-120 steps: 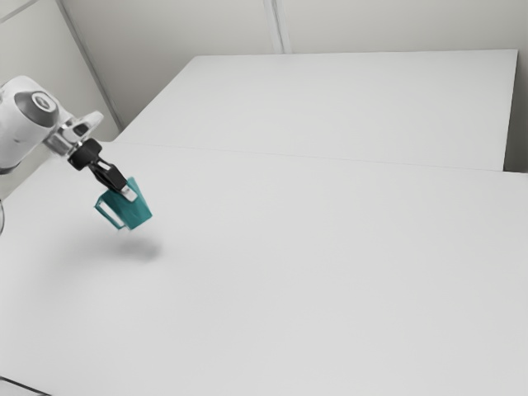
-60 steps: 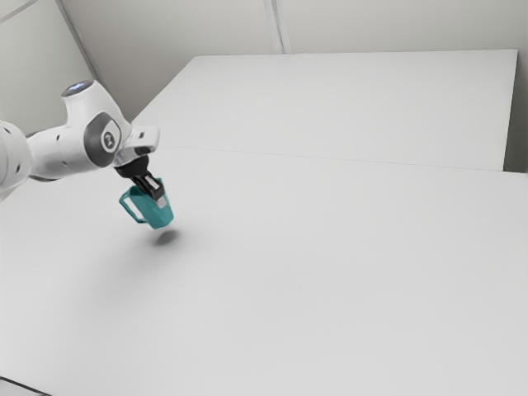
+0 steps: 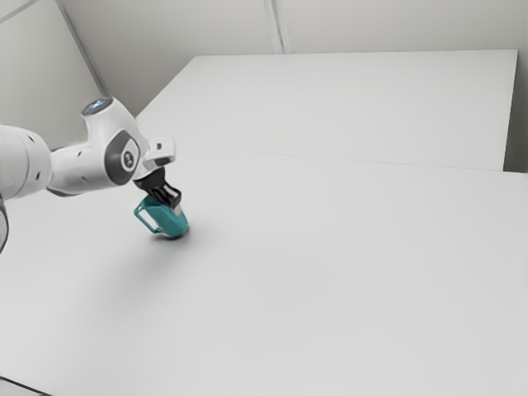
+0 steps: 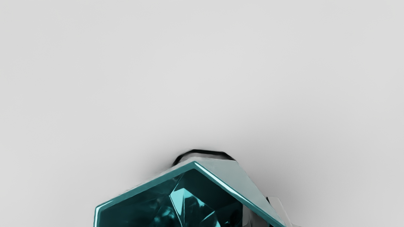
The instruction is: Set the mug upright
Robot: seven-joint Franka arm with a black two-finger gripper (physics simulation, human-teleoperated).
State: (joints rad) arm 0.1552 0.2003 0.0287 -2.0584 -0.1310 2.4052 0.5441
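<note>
In the exterior view, my gripper [image 3: 175, 205] is shut on the teal mug [image 3: 168, 223] near its rim. The mug leans over, its handle toward the exterior view's left and its lower end down at the table, with a dark shadow close under it. Whether the base touches is hard to tell. The wrist view looks into the mug's open top [image 4: 145, 208]. There my gripper [image 4: 264, 216] has the mug's wall between its fingers, one light fingertip [image 4: 279, 209] outside and the other partly seen inside.
The white table [image 3: 330, 272] spreads out around the mug. Behind it lies another white surface [image 3: 355, 103], past a thin seam. A dark line [image 3: 25, 386] crosses the near left corner of the exterior view.
My gripper has carried the mug toward the exterior view's right and lowered it. The mug hung above its shadow before; now the shadow is right under it. The arm has swung further into view.
</note>
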